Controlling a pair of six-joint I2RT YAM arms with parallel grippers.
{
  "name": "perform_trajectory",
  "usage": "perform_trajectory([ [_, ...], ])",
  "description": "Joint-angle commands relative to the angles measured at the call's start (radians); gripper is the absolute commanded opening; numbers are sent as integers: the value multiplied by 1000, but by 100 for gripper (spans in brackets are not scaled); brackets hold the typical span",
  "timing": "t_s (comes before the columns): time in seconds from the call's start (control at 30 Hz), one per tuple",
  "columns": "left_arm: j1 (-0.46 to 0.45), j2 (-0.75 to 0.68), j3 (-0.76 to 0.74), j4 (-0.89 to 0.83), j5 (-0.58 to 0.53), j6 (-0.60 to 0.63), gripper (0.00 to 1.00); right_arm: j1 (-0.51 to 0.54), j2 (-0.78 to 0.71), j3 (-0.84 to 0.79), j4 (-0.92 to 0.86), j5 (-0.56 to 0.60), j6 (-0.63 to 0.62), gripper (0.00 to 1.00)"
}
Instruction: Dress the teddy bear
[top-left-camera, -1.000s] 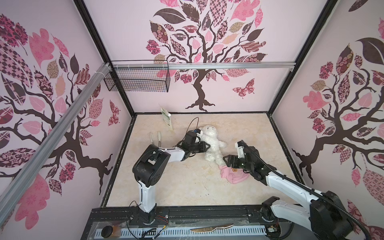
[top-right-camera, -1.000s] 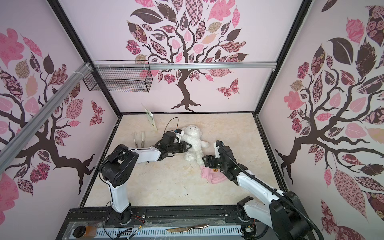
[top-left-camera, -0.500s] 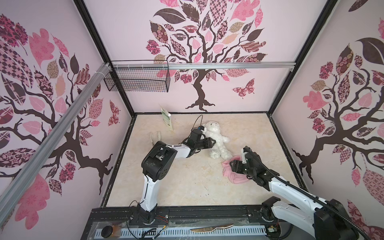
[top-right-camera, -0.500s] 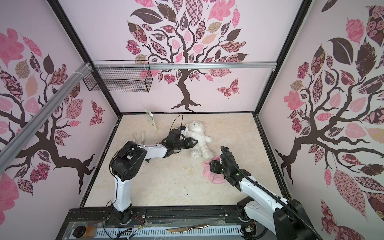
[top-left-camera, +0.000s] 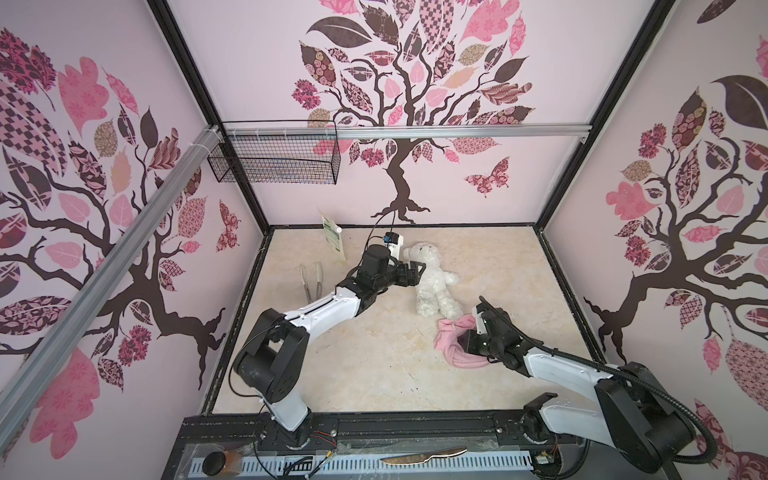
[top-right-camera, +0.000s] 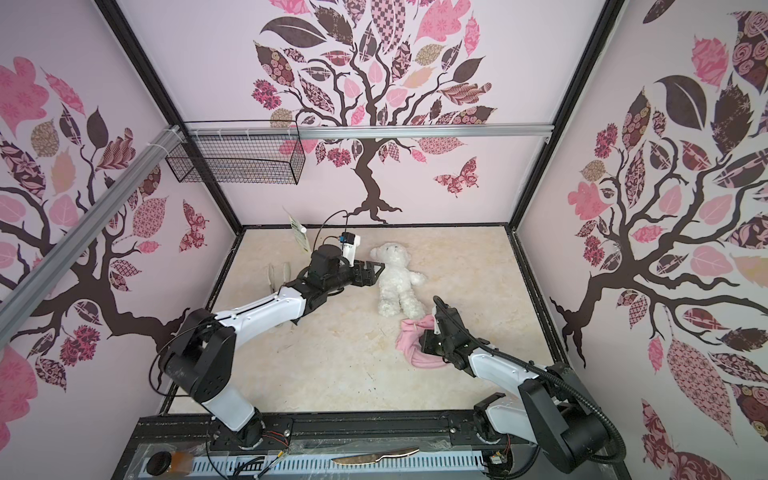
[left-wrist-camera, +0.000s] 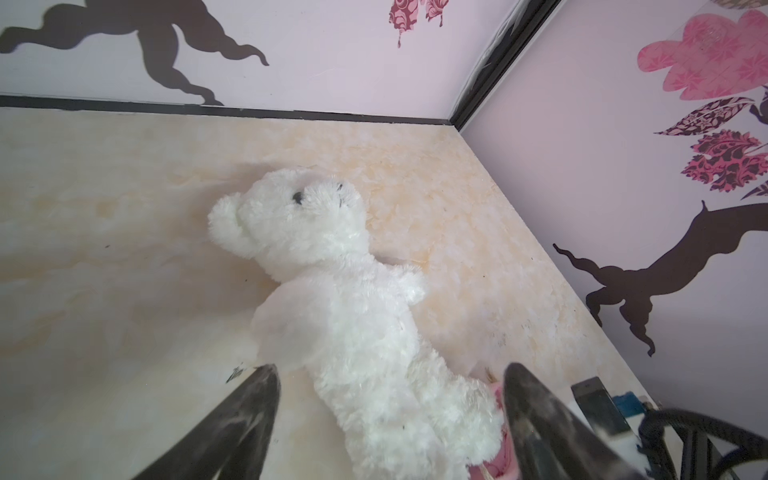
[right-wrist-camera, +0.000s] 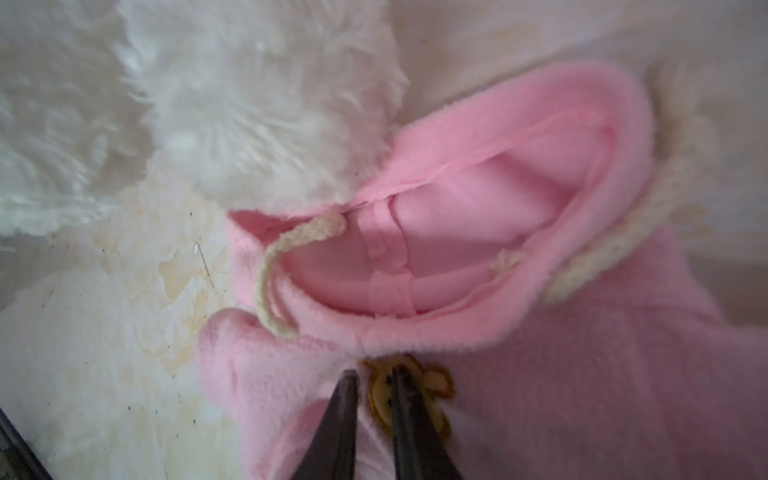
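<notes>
Teddy bear (top-left-camera: 432, 282) on its back, mid-table (top-left-camera: 374, 374), toward the rear. Left gripper (top-left-camera: 414, 272) spread wide beside its arm, empty. Right gripper (right-wrist-camera: 374, 372) pinching the pink hoodie (top-left-camera: 451, 338) at its feet.

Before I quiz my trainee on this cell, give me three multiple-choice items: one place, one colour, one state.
1. Where does the pink hoodie lie? A) at the feet of the teddy bear B) over its head C) in the wire basket
2. What colour is the bear's fur? A) brown B) white C) grey
3. How is the left hand? A) shut on an ear B) shut on the hoodie C) open
1 A: bunched just past the bear's legs. 2 B: white all over. 3 C: its fingers stand wide apart.
</notes>
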Motion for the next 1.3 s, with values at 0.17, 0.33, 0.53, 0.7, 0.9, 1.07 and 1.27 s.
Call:
perform_trajectory([
  [0.17, 30, -371, -355, -71, -153, -33, 87, 260, 11, -20, 72, -59, 114, 7],
  [0.33, 108, -598, -492, -177, -178, -53, 87, 427, 230, 117, 206, -56, 98, 7],
  [0.53, 113, -898, -593, -398, -159, -85, 83, 472, 518, 415, 261, -203, -7, 7],
  [0.7, 94, -1065, -679, -445, -62, -157, 75, 469, 511, 527, 145, -237, -127, 14],
  [0.9, -52, -951, -708, -353, -15, -153, 69, 364, 262, 346, -19, -193, -130, 22],
  [1.07, -155, -682, -679, -155, 104, -139, 59, 361, 52, 167, -120, -166, -73, 25],
  [1.27, -183, -365, -617, -26, 94, -123, 47, 380, 85, 105, -27, -153, -32, 22],
])
